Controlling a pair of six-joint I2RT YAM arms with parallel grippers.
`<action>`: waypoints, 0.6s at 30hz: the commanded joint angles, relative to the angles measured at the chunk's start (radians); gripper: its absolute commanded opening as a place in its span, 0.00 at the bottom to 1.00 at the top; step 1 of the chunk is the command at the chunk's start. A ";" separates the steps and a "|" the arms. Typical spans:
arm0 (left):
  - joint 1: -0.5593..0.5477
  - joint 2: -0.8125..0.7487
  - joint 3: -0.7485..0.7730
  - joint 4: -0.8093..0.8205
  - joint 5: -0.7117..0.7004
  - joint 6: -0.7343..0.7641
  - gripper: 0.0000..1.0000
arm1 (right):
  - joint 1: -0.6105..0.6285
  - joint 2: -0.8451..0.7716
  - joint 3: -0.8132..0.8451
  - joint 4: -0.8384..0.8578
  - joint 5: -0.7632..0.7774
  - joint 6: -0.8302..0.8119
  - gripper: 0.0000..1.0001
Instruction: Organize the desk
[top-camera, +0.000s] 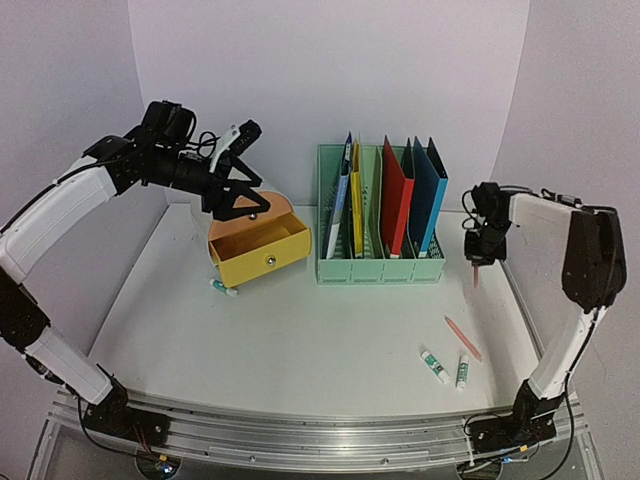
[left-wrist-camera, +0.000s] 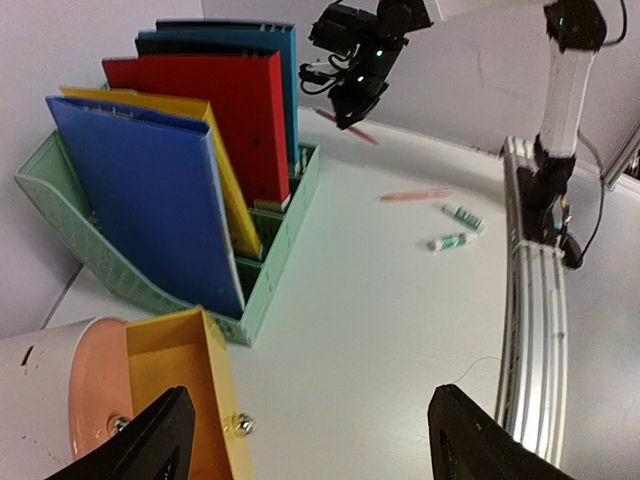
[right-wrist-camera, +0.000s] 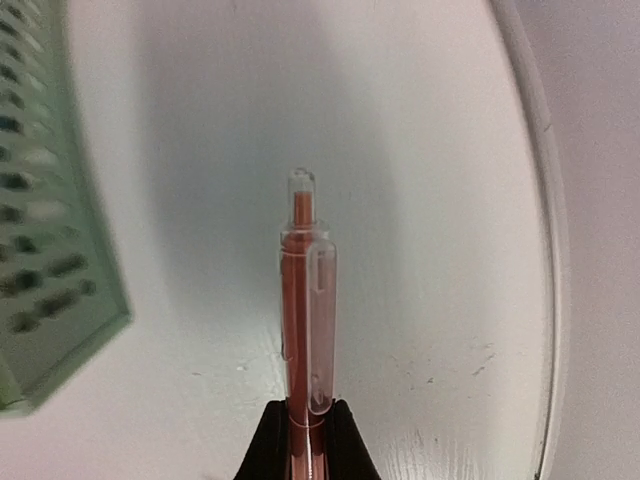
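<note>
Left gripper wide apart over a drawer, right gripper clamped on a pen.

The white desk (top-camera: 300, 350) fills the floor between the lilac walls. At its left rear, the left gripper (left-wrist-camera: 310, 445) hangs with its jaws spread above the pulled-out yellow drawer (top-camera: 262, 250). A small white-and-green tube (top-camera: 224, 288) lies just beneath the drawer. In the middle stands a mint file rack (top-camera: 380, 268) holding blue, yellow, red and teal folders. To the right, the right gripper (top-camera: 480, 255) pinches a red pen (right-wrist-camera: 300, 330) above the desk. A pink pen (top-camera: 463, 338) and two white-and-green markers (top-camera: 434, 365) lie nearer the front.
</note>
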 joint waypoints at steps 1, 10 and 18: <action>0.001 -0.162 -0.118 0.247 0.189 -0.152 0.79 | 0.203 -0.352 0.142 0.138 0.116 0.075 0.00; -0.001 -0.192 -0.241 0.597 0.348 -0.440 0.83 | 0.702 -0.509 -0.104 1.099 -0.101 0.156 0.00; -0.001 -0.137 -0.202 0.652 0.428 -0.547 0.84 | 0.871 -0.226 0.081 1.283 -0.269 0.170 0.00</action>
